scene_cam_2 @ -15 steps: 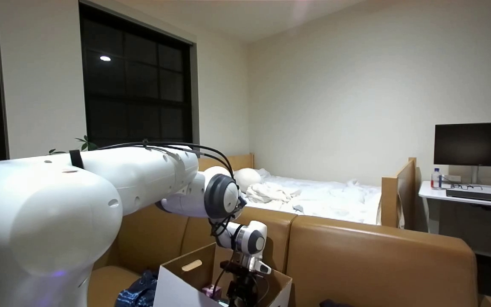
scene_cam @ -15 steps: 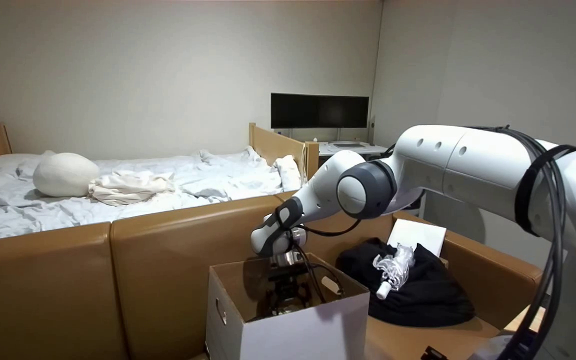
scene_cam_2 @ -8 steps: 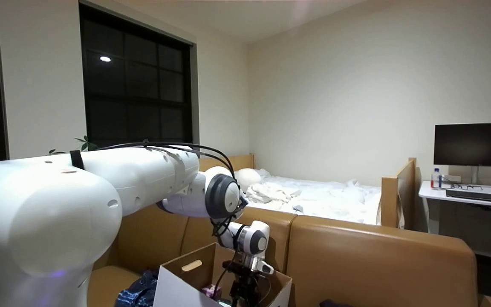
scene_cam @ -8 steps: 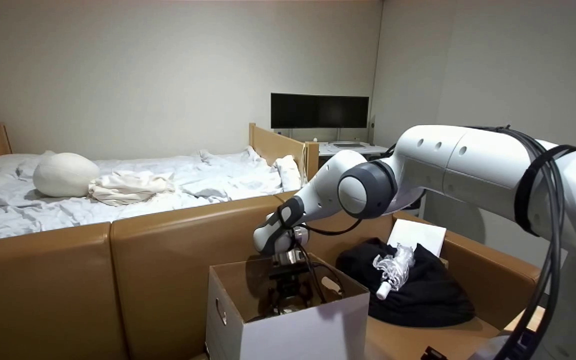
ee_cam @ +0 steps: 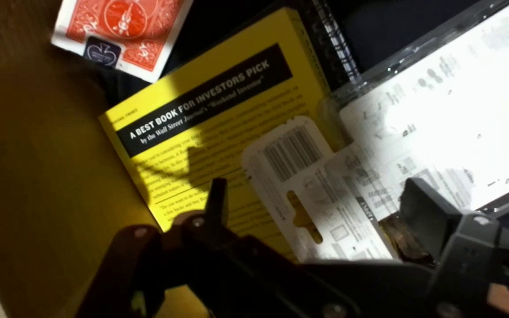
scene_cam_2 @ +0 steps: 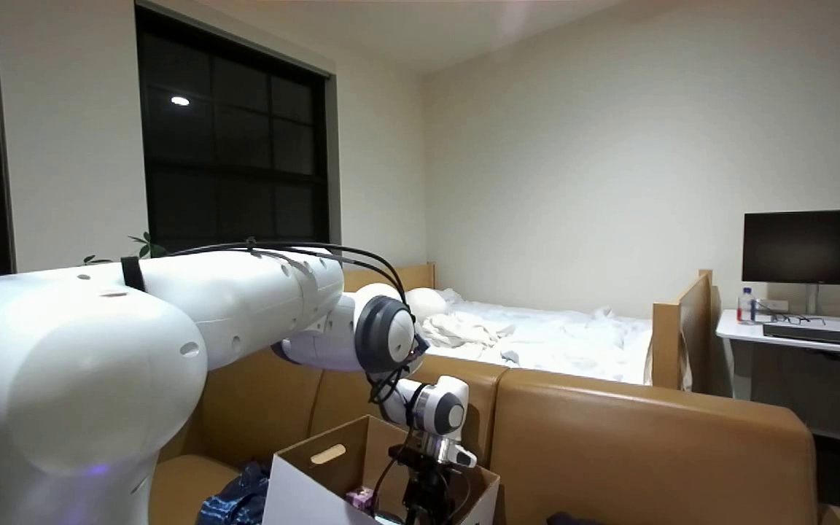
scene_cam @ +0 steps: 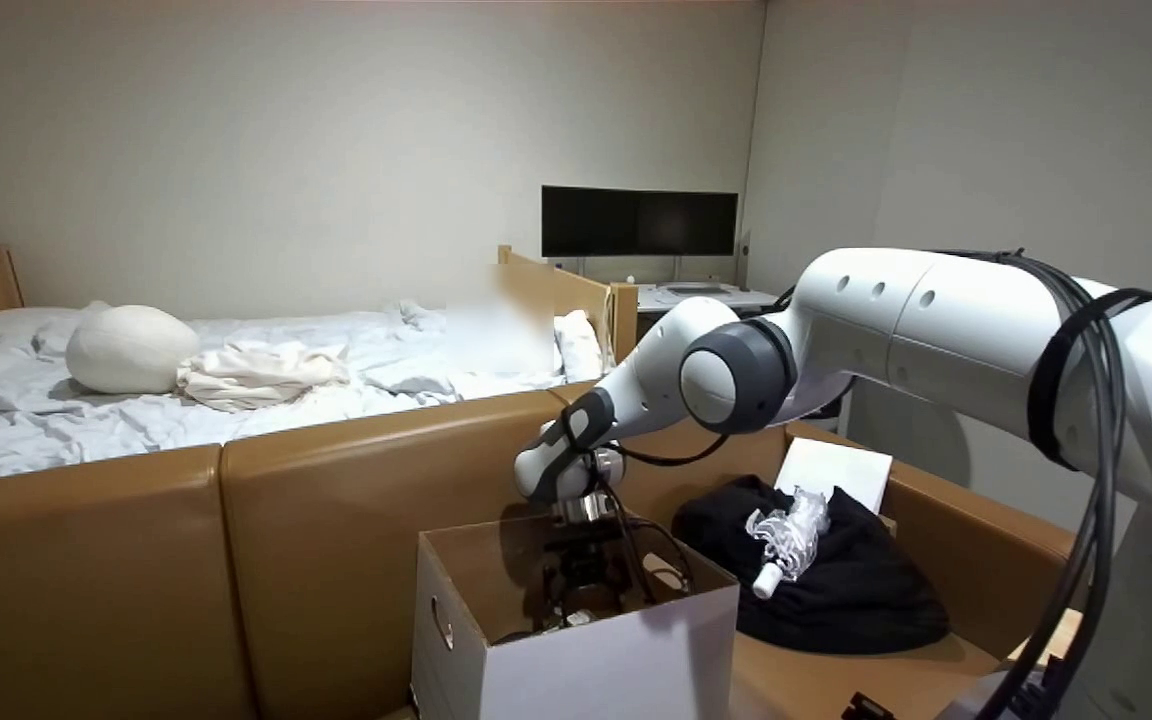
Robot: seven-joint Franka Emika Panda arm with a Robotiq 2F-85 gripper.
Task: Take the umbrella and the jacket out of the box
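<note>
"Gripper [ee_cam: 314, 194] first: how does it stand?"

"Down inside the box [scene_cam: 616, 660], as both exterior views show, its fingers [ee_cam: 429, 216] spread wide apart"

"What's under it?"

"In the wrist view, a yellow book [ee_cam: 223, 128], a white package [ee_cam: 413, 145] overlapping that, and red cards [ee_cam: 126, 31] at the book's edge; whether a finger touches the package, I can't tell"

"And the jacket [scene_cam: 841, 590]?"

"Out, a black heap on the sofa [scene_cam: 86, 580], just beside the box in an exterior view"

"Umbrella [scene_cam: 792, 535] too?"

"Yes, lying slantwise on top of the jacket, clear plastic folds at one end, white handle [scene_cam: 767, 582] at the other"

"And behind the sofa?"

"A rumpled white bed [scene_cam: 126, 430]"
</note>
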